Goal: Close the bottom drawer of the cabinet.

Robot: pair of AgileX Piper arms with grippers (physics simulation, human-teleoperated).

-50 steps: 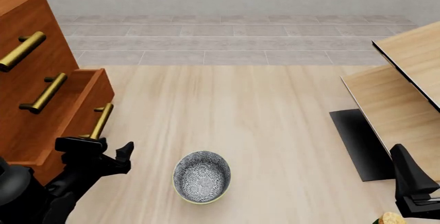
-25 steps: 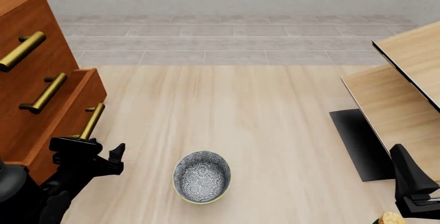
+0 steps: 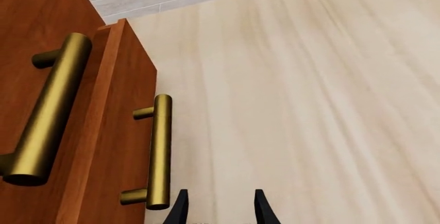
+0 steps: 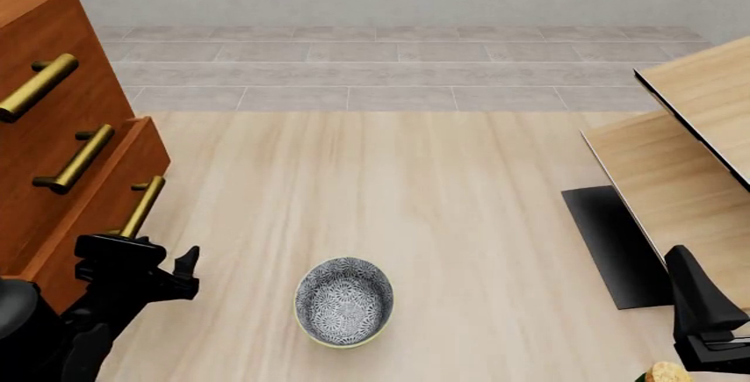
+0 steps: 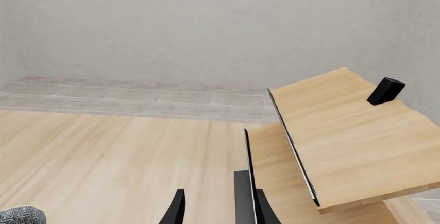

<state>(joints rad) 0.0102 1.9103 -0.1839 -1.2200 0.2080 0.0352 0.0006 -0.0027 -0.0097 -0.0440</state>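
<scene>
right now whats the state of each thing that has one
bottom drawer: partly open, front sticks out past the drawers above
middle drawer: shut
top drawer: shut
left gripper: fingers open, beside the bottom handle, holding nothing
right gripper: fingers open, empty
bowl: upright

Bare light-wood tabletop (image 4: 469, 189) runs open from 10 to 1 o'clock. Patterned grey ceramic bowl (image 4: 343, 300) blocks the near centre. Reddish-brown wooden cabinet (image 4: 47, 83) walls off 9 o'clock; pale wood furniture with black parts (image 4: 668, 189) crowds 3 o'clock.
</scene>
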